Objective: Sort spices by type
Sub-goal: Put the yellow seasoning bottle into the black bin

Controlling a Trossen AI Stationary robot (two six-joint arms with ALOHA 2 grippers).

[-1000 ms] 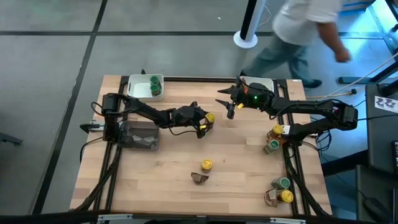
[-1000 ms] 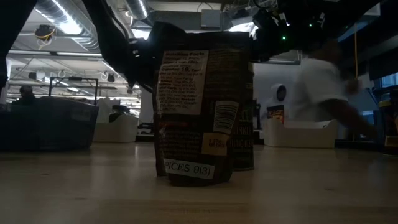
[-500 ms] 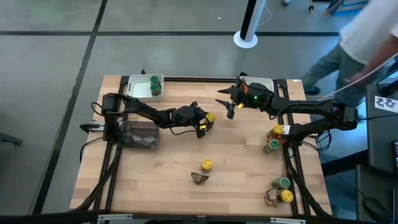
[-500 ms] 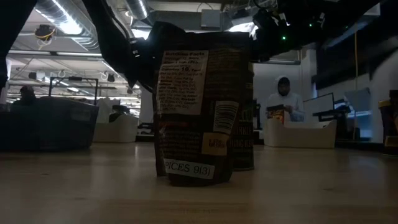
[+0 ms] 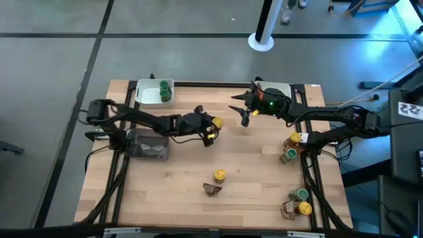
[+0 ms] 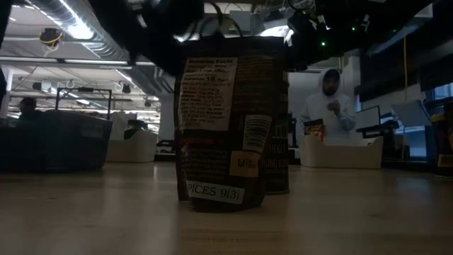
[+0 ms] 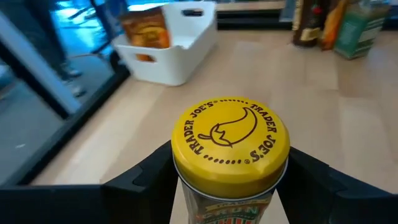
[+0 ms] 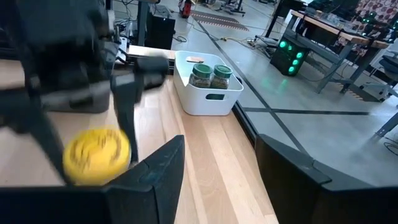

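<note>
High view: left fingers point(image 5: 210, 130) grip one of four yellow-lidded jars point(image 5: 217, 123).

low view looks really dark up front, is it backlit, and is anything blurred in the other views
Low view: yes, the spice packet stands dark against bright ceiling lights behind it, though its label is legible. Right wrist view: the left tool and its yellow-lidded jar are smeared by motion blur, while the white tray is sharper. Left wrist view: the jar lid is crisp, the background soft.
</note>
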